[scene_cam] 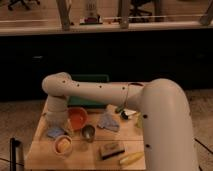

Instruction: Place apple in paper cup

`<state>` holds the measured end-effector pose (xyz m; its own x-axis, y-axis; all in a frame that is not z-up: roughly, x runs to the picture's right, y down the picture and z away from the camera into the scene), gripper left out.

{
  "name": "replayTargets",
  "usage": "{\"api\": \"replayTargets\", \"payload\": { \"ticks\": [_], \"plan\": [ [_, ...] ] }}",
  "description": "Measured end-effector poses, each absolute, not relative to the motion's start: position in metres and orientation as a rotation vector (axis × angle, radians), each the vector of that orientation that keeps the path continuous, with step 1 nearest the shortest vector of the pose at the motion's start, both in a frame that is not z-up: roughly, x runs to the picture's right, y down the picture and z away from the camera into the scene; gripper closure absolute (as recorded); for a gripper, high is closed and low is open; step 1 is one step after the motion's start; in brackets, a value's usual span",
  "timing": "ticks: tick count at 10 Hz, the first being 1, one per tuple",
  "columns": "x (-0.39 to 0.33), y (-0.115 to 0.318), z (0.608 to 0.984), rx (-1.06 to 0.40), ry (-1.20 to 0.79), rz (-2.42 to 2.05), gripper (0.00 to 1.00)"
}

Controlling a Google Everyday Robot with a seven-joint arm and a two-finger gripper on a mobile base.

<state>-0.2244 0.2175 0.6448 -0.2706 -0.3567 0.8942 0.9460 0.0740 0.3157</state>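
The paper cup is small, pinkish-tan and yellowish inside; it stands near the front left of the wooden table. My arm bends down at the table's left side. The gripper hangs just behind the cup, to the left of the orange bowl and above a small blue item. I cannot make out the apple as a separate thing; it may be hidden by the gripper.
A dark metal cup stands right of the paper cup. A blue-grey bag, a brown block and a yellow oblong item lie to the right. A green object sits behind the arm.
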Motion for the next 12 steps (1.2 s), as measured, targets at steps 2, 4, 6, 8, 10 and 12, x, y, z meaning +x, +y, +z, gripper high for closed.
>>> {"api": "replayTargets", "payload": {
  "ticks": [2,4,6,8,10,12],
  "plan": [
    [-0.225,0.216,0.645,-0.696,-1.214,-1.475,0.20],
    [-0.225,0.214,0.645,-0.697,-1.216,-1.479,0.20],
    [-0.224,0.212,0.646,-0.701,-1.217,-1.478,0.20],
    [-0.222,0.209,0.648,-0.706,-1.215,-1.478,0.20],
    [-0.222,0.205,0.649,-0.713,-1.212,-1.480,0.20],
    [-0.221,0.201,0.651,-0.726,-1.207,-1.482,0.20]
  ]
}}
